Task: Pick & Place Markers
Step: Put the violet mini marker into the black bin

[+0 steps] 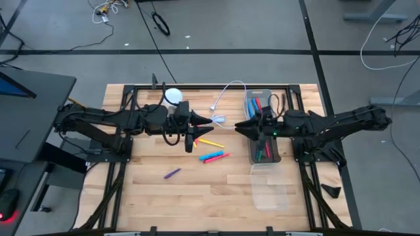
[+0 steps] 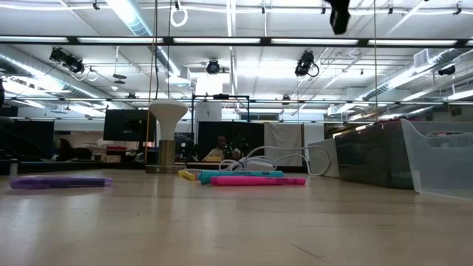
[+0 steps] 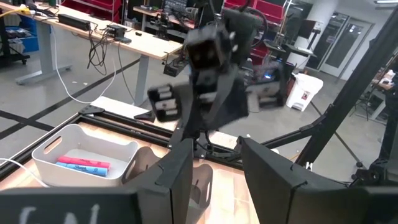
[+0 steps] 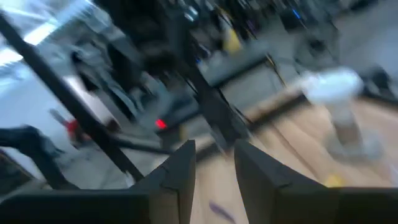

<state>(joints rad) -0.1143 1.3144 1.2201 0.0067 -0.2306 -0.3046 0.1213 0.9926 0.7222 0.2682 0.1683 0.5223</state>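
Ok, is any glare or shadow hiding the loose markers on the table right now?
High view: the light is even, with soft shadows only close under the arms; the purple marker and the pink marker read clearly. Low view: the ceiling strips are bright and leave a faint sheen on the table, but both markers still show. Right wrist view: smeared, so no marker can be judged there.

Purple marker (image 2: 59, 182) flat on worktop (image 2: 236, 229), well apart from others. Cyan marker (image 2: 240, 176), pink marker (image 2: 259, 181), yellow marker (image 2: 187, 174) close together mid-worktop. White cable (image 2: 284, 157) behind. Clear bin (image 2: 443, 159) at right edge.
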